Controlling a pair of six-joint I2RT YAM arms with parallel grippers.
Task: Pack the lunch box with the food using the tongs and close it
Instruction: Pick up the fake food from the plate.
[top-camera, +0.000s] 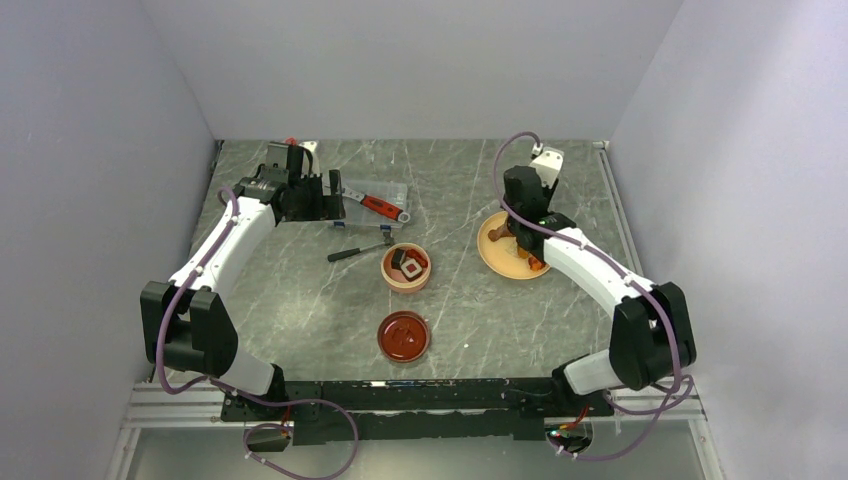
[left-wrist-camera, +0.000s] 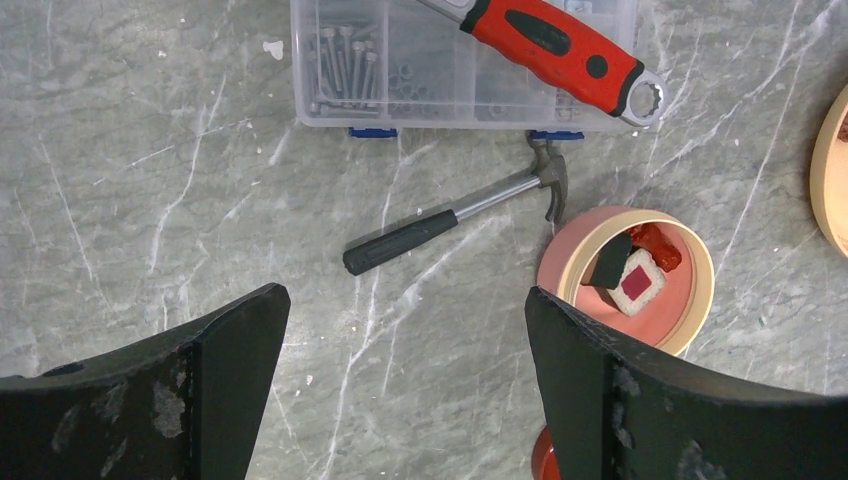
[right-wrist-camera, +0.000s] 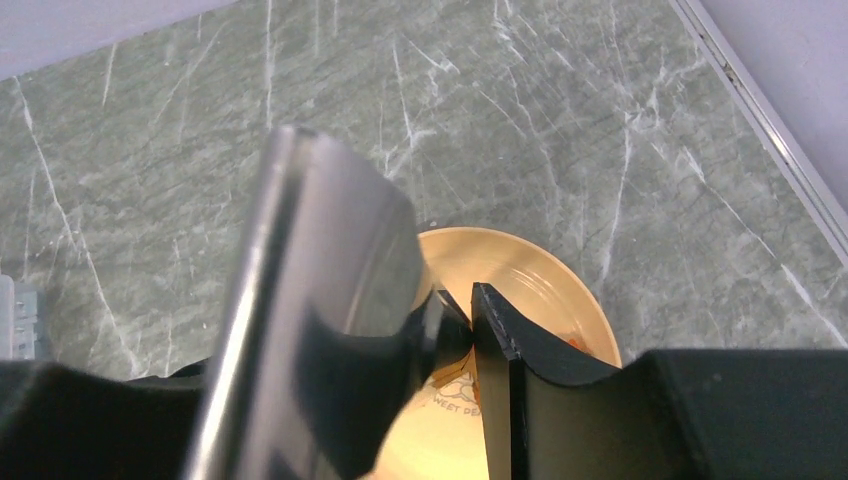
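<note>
Lunch box, a small round tub with a salmon-pink inside and a tan-orange wall (left-wrist-camera: 685, 305), stood open near the middle of the grey marbled tabletop (top-camera: 300, 290), with a black-and-white roll-like piece (left-wrist-camera: 634, 282) and an orange-red bit (left-wrist-camera: 657, 247) lying in it. Its dark red round lid with the white curved mark (top-camera: 403, 337) lay apart from it, on the side nearer my bases. My right gripper (right-wrist-camera: 460, 295) was holding the long grey metal tongs (right-wrist-camera: 320, 260), its jaws part open, over the flat yellow plate (right-wrist-camera: 520, 262), where small brown food pieces (top-camera: 497, 233) sat. My left gripper (left-wrist-camera: 405, 292) hung with its jaws spread wide and nothing between them, above bare tabletop near the clear rectangular case of screws (left-wrist-camera: 420, 80), which carried a red-handled spanner (left-wrist-camera: 545, 40). A small black-handled hammer (left-wrist-camera: 440, 225) lay between that case and the tub.
</note>
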